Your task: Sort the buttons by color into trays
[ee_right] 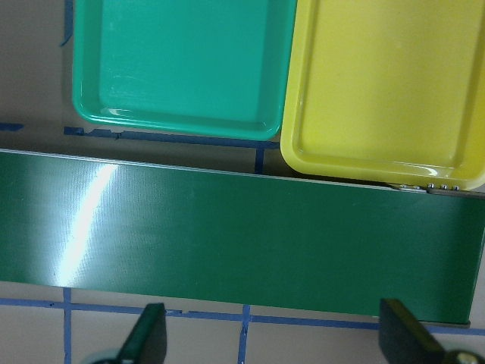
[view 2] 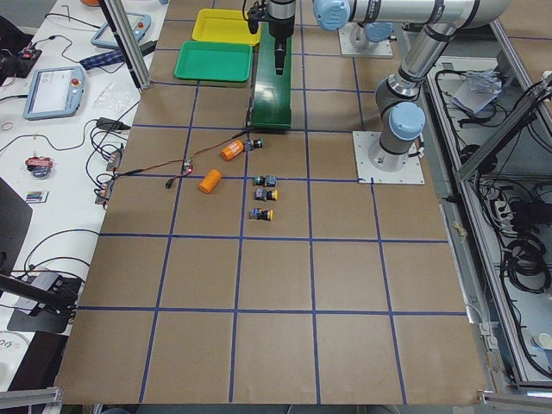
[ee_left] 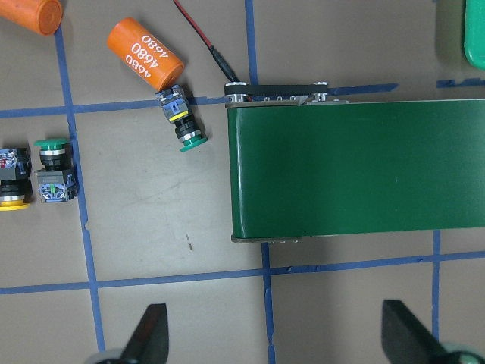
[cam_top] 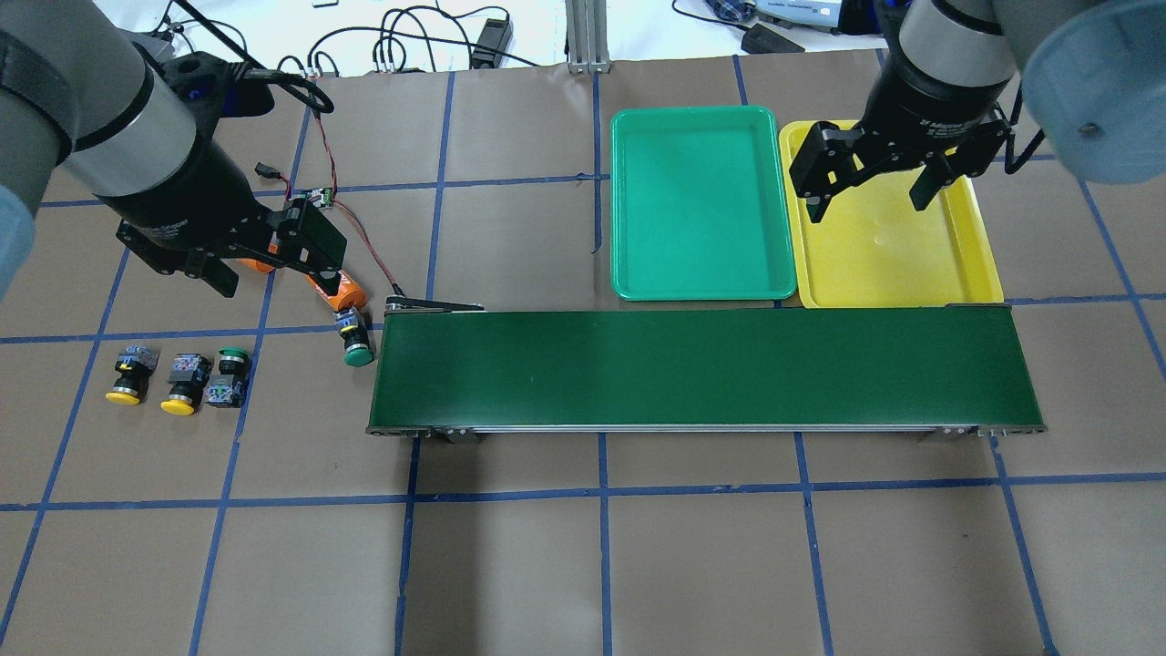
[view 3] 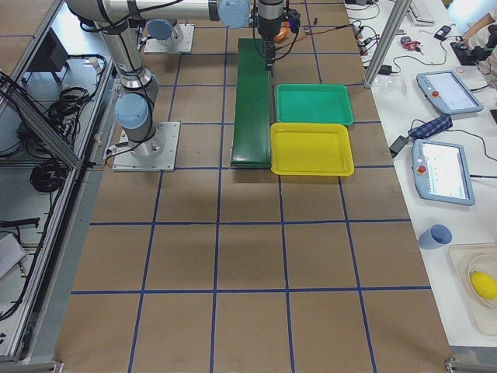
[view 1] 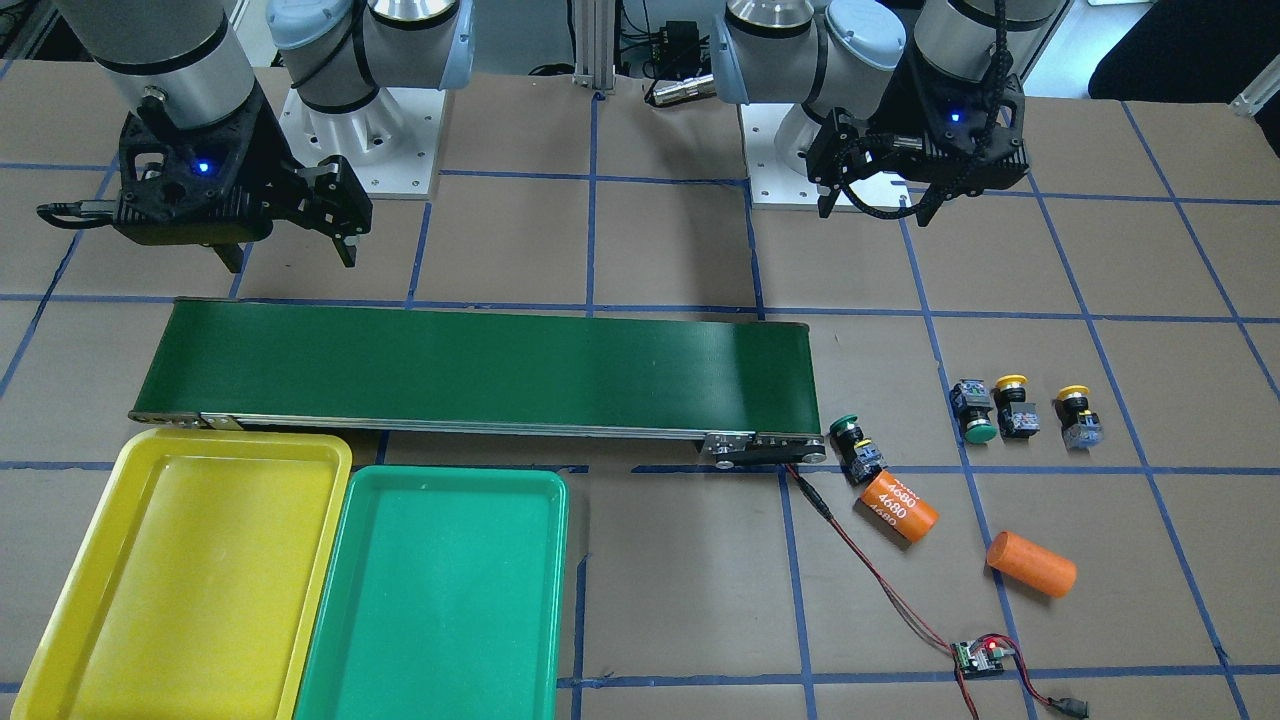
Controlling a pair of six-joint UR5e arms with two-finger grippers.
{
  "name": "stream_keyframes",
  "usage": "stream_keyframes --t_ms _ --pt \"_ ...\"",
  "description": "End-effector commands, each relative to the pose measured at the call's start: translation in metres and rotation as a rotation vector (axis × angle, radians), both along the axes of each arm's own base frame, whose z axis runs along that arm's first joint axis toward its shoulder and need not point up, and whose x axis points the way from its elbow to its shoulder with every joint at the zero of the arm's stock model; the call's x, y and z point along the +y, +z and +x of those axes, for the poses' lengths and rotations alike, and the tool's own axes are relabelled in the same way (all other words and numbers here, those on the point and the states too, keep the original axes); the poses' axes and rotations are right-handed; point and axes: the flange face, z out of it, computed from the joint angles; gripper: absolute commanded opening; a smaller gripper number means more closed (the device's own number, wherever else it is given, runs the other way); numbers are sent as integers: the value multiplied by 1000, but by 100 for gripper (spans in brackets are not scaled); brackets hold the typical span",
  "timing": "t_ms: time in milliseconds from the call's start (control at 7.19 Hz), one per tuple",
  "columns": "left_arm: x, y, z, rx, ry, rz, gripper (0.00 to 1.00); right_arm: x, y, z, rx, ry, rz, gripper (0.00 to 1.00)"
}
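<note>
Nothing sorted yet. Buttons (cam_top: 182,383) lie on table off belt's (cam_top: 701,364) 9 o'clock end: three in row, one green just beside orange cylinder (ee_left: 144,54). Left gripper (cam_top: 269,264) hangs over that end, jaws apart, empty, likely poised to pick. Right gripper (cam_top: 867,187), jaws apart, hangs over belt, yellow tray (cam_top: 897,301) at belt's 1 o'clock, green tray (cam_top: 697,293) alongside, probably to receive.

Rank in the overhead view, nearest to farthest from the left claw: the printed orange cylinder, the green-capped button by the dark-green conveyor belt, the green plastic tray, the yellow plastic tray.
1. Printed orange cylinder, beside the left claw.
2. Green-capped button, by the belt.
3. Green plastic tray, centre-right.
4. Yellow plastic tray, far right.
</note>
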Motion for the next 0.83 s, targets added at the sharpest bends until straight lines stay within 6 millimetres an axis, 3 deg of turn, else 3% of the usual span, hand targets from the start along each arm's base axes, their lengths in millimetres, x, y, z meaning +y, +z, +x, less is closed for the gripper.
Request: stream_keyframes --t_ms 0,695 --pt "0 2 0 -1 1 -4 100 0 -1 0 0 0 -2 100" --pt "2 -2 1 -2 2 0 100 0 -3 0 -2 0 5 100"
